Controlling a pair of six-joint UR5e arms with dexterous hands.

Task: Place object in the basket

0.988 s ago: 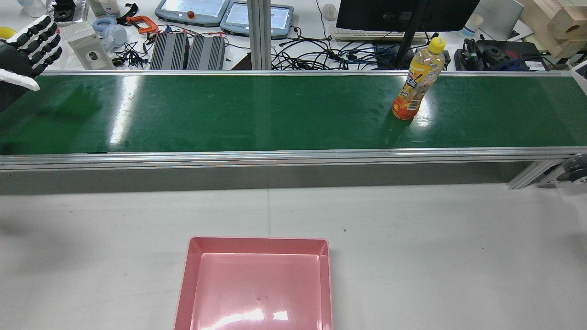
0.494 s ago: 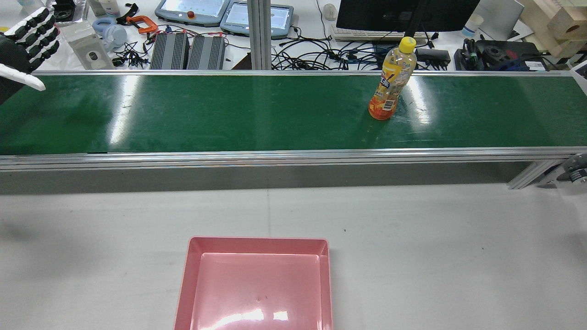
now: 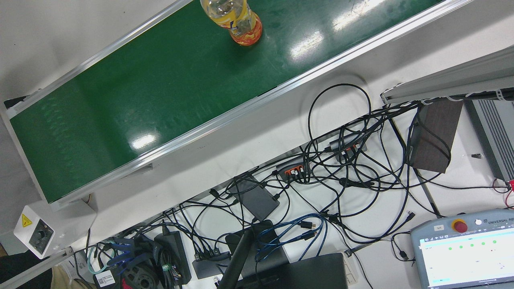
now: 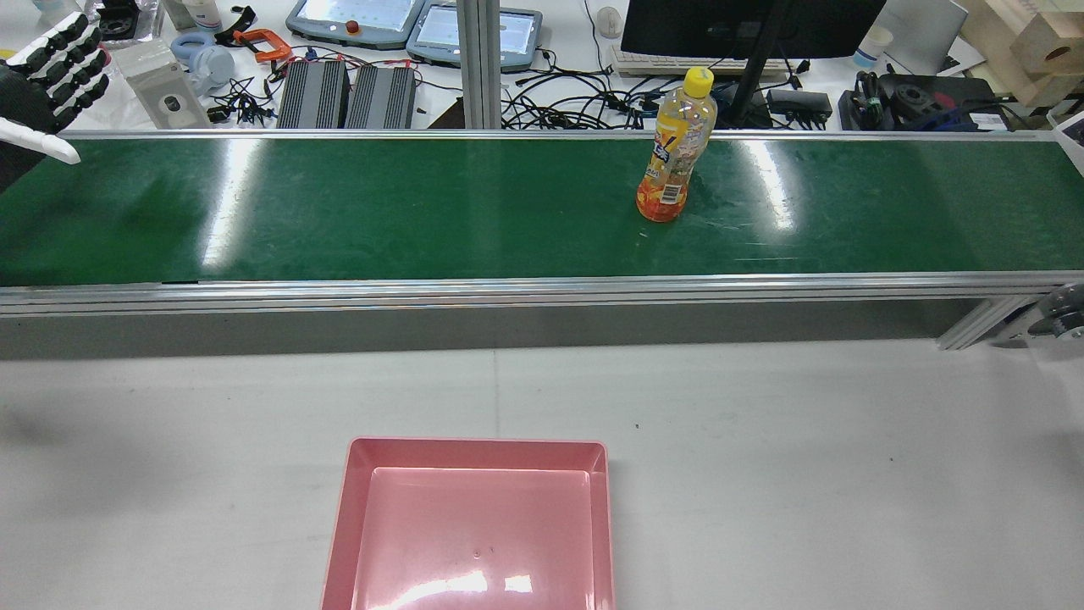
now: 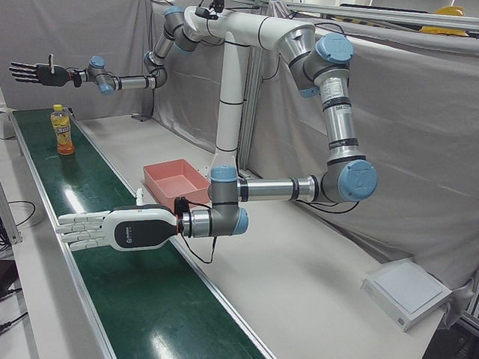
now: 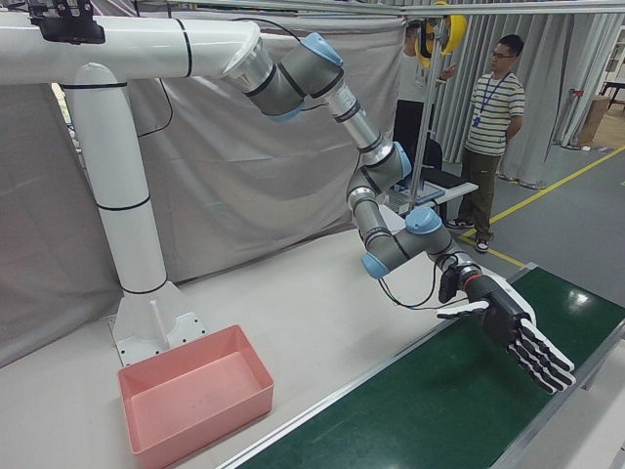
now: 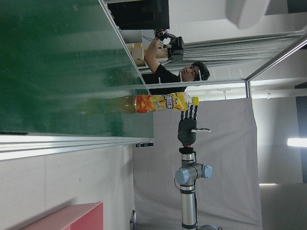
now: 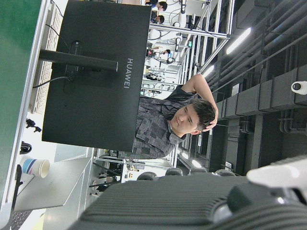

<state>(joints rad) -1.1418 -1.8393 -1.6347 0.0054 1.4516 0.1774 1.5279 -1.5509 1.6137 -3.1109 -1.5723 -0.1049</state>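
Note:
An orange drink bottle (image 4: pixel 673 161) with a yellow cap stands upright on the green conveyor belt (image 4: pixel 381 212), right of the middle. It also shows in the front view (image 3: pixel 239 22), the left-front view (image 5: pixel 63 131) and the left hand view (image 7: pixel 163 102). The pink basket (image 4: pixel 474 446) lies empty on the grey table before the belt. My left hand (image 4: pixel 51 85) is open over the belt's far left end, far from the bottle. My right hand (image 5: pixel 34 72) is open, raised beyond the bottle at the belt's other end, and is outside the rear view.
Behind the belt lies a bench with tangled cables (image 4: pixel 593 102), a monitor (image 4: pixel 745 25) and teach pendants (image 4: pixel 415 25). The belt has raised aluminium rails (image 4: pixel 508 292) on both sides. People stand beyond the belt's end (image 6: pixel 493 117).
The bottle has travelled left along the belt, towards the middle. My left hand has stayed almost still at the left end, shifted slightly up.

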